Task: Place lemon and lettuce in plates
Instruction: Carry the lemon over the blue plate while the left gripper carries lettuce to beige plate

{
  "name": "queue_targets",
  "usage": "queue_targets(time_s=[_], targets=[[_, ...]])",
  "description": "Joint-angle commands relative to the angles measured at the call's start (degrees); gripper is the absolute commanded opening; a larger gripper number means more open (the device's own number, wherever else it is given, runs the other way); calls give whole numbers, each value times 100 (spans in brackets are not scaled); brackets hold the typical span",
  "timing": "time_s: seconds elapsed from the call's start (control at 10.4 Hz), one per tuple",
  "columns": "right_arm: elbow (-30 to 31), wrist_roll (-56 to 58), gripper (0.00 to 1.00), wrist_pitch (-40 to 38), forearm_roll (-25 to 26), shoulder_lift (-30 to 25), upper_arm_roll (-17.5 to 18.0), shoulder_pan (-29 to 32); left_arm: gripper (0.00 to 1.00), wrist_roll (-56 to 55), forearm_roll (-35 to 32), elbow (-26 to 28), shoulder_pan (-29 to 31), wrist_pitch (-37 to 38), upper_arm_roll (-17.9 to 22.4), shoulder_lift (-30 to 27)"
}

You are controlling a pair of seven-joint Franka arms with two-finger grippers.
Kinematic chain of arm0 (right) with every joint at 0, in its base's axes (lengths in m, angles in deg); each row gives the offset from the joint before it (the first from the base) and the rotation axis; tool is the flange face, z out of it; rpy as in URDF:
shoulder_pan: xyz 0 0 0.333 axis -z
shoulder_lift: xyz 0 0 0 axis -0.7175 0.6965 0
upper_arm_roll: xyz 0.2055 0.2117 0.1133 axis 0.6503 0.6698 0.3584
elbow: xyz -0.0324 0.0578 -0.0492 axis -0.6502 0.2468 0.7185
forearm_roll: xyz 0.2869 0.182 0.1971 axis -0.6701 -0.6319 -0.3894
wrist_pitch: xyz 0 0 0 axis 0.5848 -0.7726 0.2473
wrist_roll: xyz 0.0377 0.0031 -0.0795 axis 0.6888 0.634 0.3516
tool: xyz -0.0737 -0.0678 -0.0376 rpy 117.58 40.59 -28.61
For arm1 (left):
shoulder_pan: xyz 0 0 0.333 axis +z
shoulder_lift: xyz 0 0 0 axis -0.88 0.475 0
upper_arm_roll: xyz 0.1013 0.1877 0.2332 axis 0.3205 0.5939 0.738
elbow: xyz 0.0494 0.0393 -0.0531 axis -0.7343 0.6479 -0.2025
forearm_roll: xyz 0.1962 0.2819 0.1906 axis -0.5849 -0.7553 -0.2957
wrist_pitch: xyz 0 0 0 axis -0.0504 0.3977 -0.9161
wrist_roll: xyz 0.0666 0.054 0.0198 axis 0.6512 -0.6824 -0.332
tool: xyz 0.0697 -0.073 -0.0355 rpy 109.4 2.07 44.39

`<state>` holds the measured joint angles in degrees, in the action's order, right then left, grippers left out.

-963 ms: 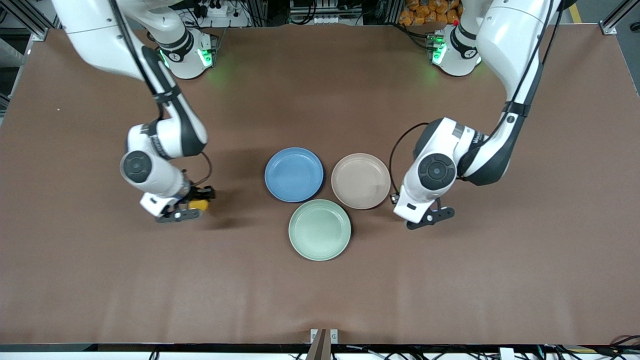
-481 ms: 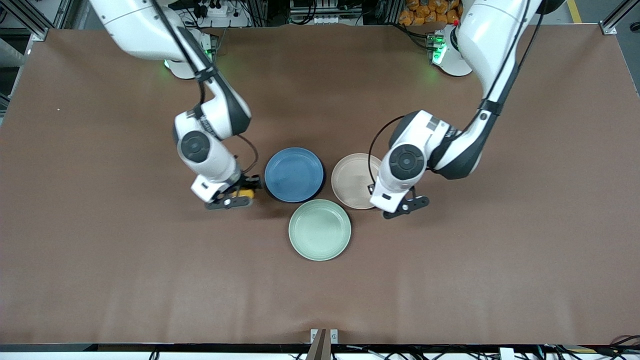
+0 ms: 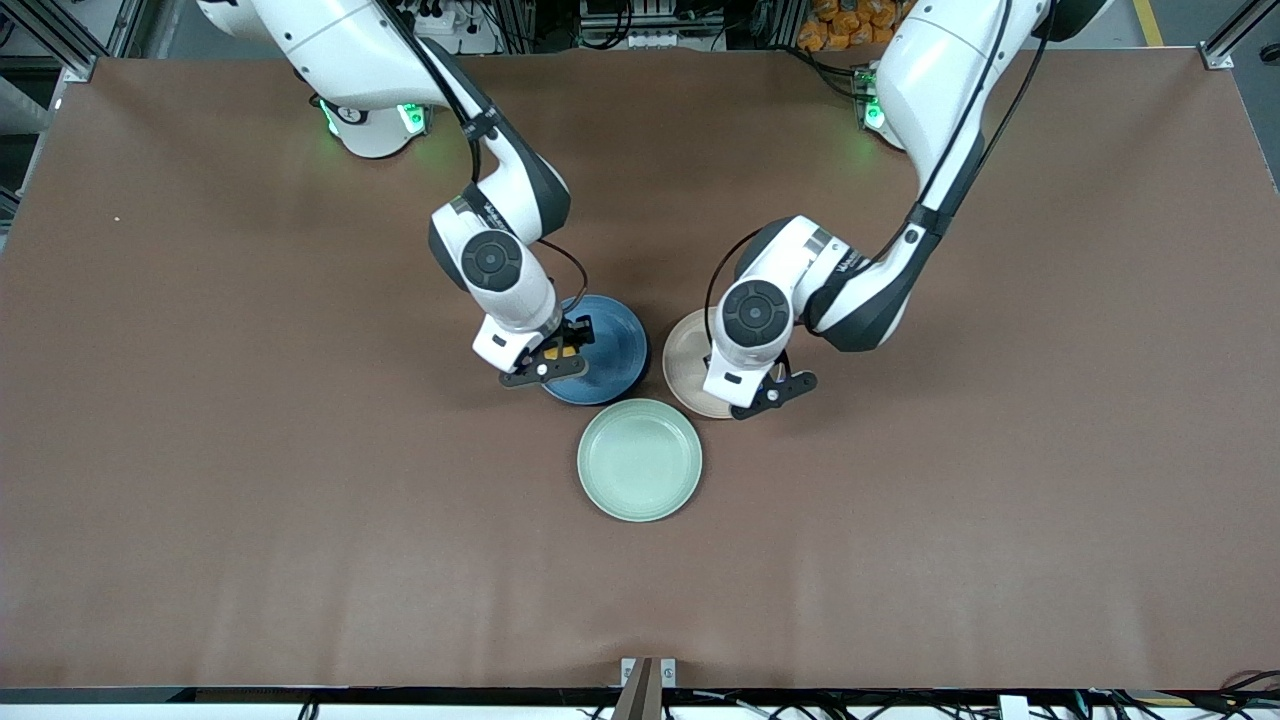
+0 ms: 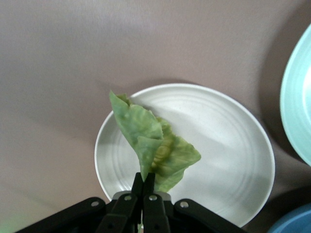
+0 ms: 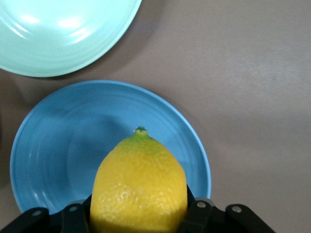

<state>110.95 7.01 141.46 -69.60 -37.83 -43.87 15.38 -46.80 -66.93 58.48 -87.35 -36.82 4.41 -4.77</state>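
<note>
My right gripper [image 3: 558, 352] hangs over the blue plate [image 3: 615, 345] and is shut on the yellow lemon [image 5: 138, 184], whose pointed tip sticks out past the fingers. The right wrist view shows the blue plate [image 5: 58, 145] directly under the fruit. Over the pale beige-pink plate [image 3: 684, 365] my left gripper [image 3: 768, 386] is shut on the narrow end of the green lettuce [image 4: 155, 145]. In the left wrist view the leaf dangles above that plate [image 4: 233, 150] from the left gripper [image 4: 144, 177]. The front view hides the lettuce under the left hand.
A mint-green plate [image 3: 640, 460] lies nearer to the front camera than the other two plates, close to both. It also appears as the mint-green plate [image 5: 63, 34] in the right wrist view. Brown table surface [image 3: 300, 550] surrounds the plates.
Both arms have swung inward toward the middle of the table. The right gripper carried the lemon over the blue plate, and the left gripper moved over the beige-pink plate.
</note>
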Motion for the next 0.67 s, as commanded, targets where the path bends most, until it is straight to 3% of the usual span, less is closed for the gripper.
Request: queue_targets(time_s=[0.0, 0.19, 0.39, 0.48, 0.58], targets=[[-394, -384, 10, 324, -41, 520, 14, -134, 0, -244, 36, -77, -109, 104, 48, 108], [-404, -536, 13, 467, -32, 627, 14, -196, 0, -227, -95, -77, -110, 78, 92, 274], [-404, -536, 35, 467, -32, 644, 14, -187, 0, -227, -316, -86, -83, 69, 92, 363], [-404, -536, 86, 458, -32, 636, 14, -170, 0, -158, -324, -86, -57, 69, 101, 363], [-404, -563, 100, 406, -50, 627, 14, -135, 4, -148, -342, -112, -48, 78, 101, 355]])
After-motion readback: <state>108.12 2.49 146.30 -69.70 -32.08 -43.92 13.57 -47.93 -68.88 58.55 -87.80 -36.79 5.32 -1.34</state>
